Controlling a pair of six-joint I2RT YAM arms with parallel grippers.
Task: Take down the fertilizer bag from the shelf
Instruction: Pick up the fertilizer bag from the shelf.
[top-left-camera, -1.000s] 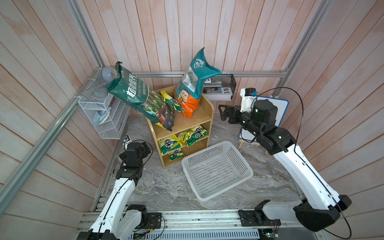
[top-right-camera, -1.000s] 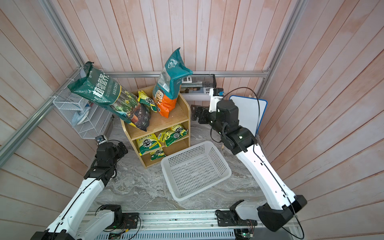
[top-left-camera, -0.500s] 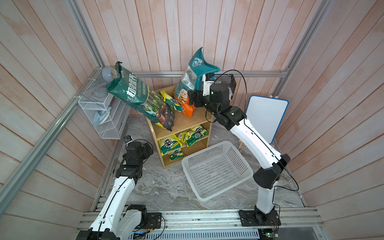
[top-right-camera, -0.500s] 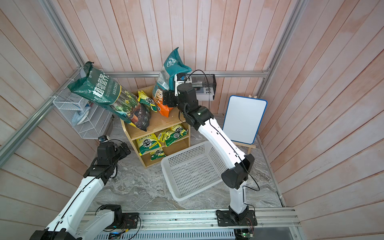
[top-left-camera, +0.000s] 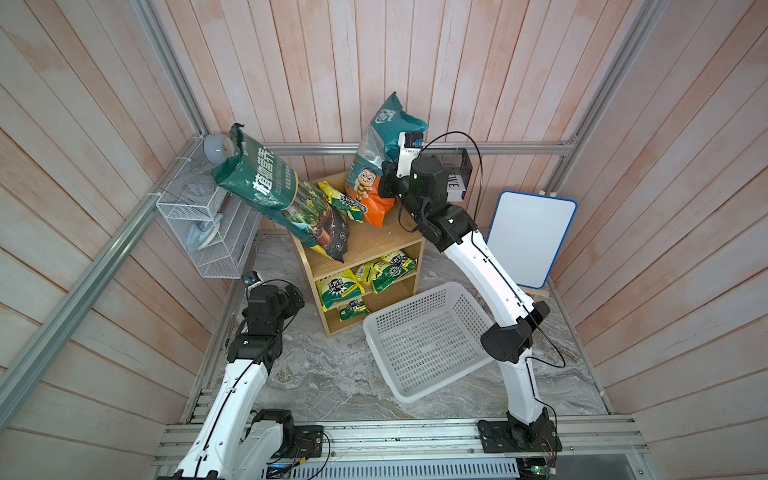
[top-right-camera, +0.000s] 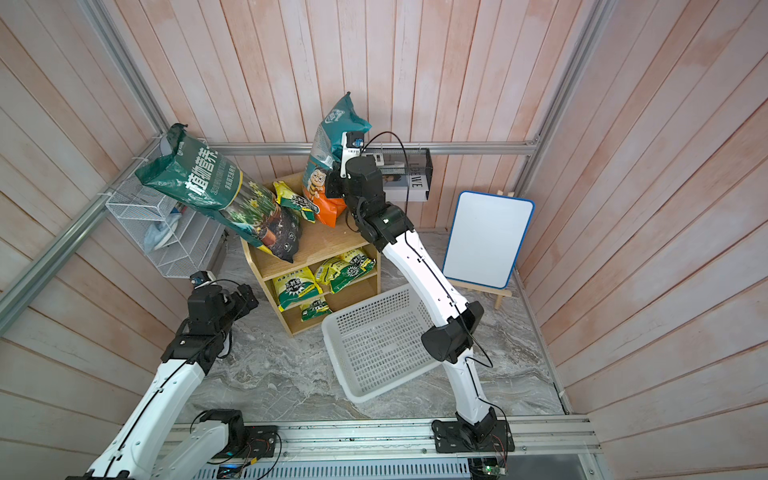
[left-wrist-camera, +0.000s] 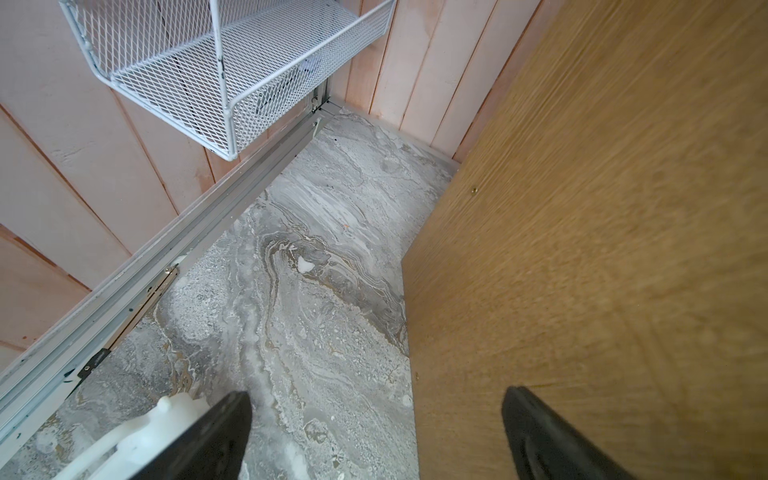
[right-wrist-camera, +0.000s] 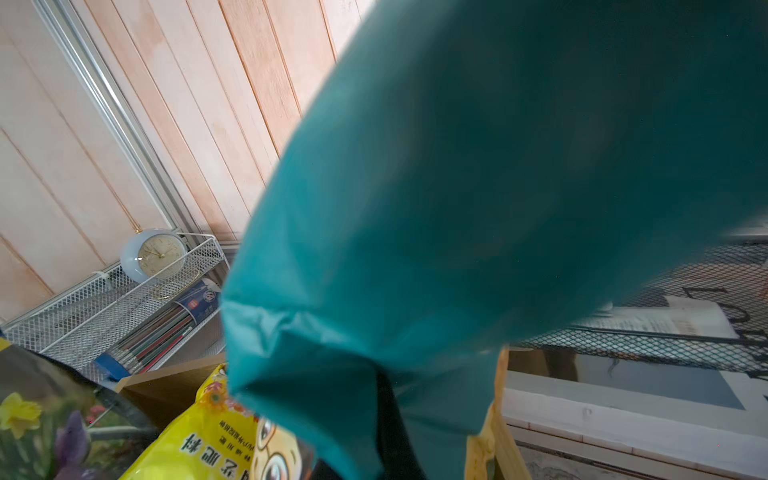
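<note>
The right end effector (top-left-camera: 384, 186) is pinched together on the side of the teal-and-orange fertilizer bag (top-left-camera: 371, 166). That bag stands upright at the back of the shelf (top-left-camera: 374, 245), on the top tier, with 1 small yellow packet (top-left-camera: 345, 203) beside it and a big green bag (top-left-camera: 282, 195) leaning out toward the white wire rack (top-left-camera: 208, 232). In the right wrist view, teal plastic fills most of the frame. The left end effector (left-wrist-camera: 376, 395) hangs low over the marble surface (top-left-camera: 332, 374) with its fingers (left-wrist-camera: 548, 432) apart, holding nothing, just beside the shelf's side panel.
</note>
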